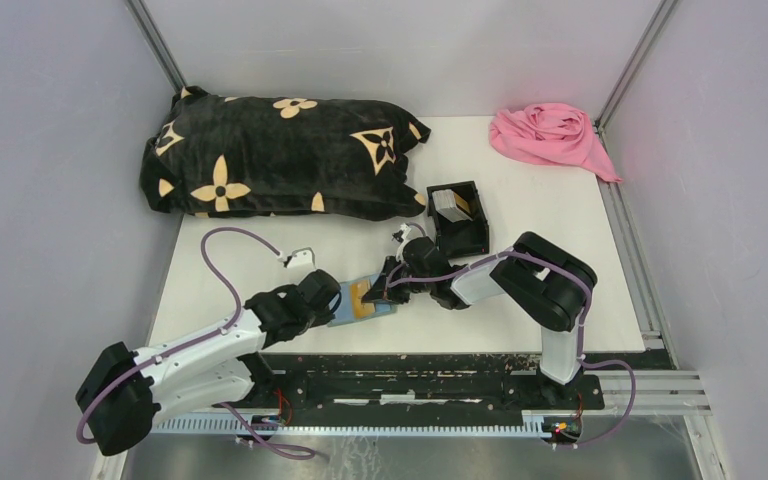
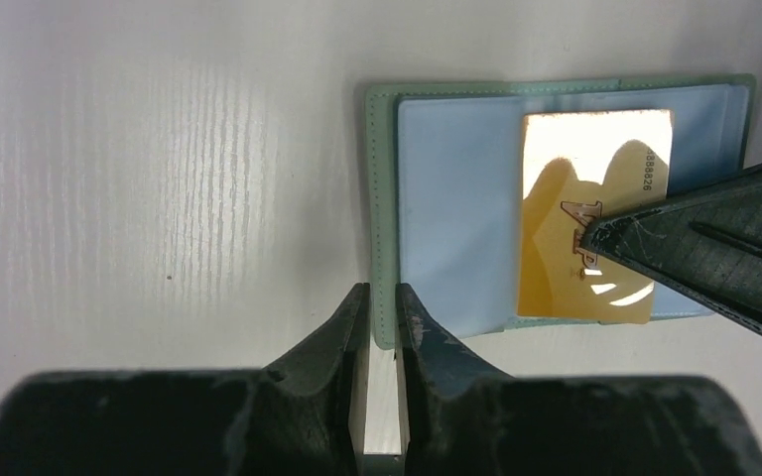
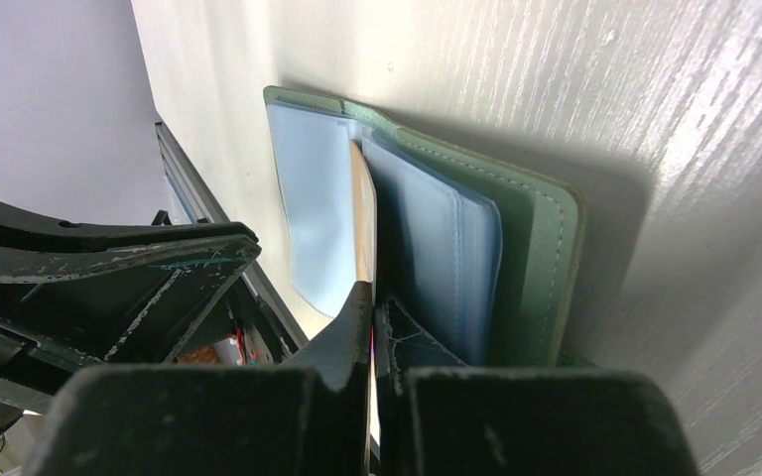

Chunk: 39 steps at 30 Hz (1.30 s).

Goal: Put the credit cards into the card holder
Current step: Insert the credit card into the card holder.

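Note:
The sage-green card holder (image 1: 345,312) lies open on the table between my two grippers, its pale blue inside (image 2: 451,218) facing up. A tan-yellow credit card (image 2: 566,248) rests over its right half. My right gripper (image 3: 373,297) is shut on that card (image 3: 361,213), which stands edge-on between two blue leaves (image 3: 437,248). Its black fingers (image 2: 714,258) cover the card's right side in the left wrist view. My left gripper (image 2: 384,307) stands at the holder's lower left corner, jaws a narrow gap apart astride the green border. More credit cards (image 1: 452,205) sit in a black box.
The black open-topped box (image 1: 463,235) stands just behind the right gripper. A black blanket with tan flowers (image 1: 280,155) fills the back left. A pink cloth (image 1: 550,135) lies at the back right corner. Grey walls enclose the table.

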Available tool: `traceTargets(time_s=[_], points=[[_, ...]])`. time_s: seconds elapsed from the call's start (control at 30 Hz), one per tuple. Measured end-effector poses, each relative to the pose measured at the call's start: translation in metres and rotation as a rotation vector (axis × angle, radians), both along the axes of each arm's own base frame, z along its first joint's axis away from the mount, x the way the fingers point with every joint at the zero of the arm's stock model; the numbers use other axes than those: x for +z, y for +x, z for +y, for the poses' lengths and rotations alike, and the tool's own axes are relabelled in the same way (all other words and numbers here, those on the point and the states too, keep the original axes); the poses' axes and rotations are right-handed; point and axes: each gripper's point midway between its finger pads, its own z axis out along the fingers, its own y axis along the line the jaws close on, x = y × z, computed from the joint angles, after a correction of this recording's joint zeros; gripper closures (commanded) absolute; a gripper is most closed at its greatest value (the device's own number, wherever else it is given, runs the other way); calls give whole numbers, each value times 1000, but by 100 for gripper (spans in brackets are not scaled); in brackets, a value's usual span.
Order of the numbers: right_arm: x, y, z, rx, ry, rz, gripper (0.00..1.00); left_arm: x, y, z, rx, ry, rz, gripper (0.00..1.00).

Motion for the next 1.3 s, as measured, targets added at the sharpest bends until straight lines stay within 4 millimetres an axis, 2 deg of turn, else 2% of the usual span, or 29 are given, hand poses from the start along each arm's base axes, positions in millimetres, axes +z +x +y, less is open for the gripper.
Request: traceTargets(time_s=[0.37, 0.9, 1.3], points=[[1, 1, 2, 6, 1, 1, 99, -7, 1, 8, 52, 40, 9, 86], [0, 0, 4, 23, 1, 3, 99, -24, 0, 11, 65, 92, 54, 89], [0, 2, 4, 37, -19, 5, 99, -25, 4, 11, 72, 106, 42, 89]])
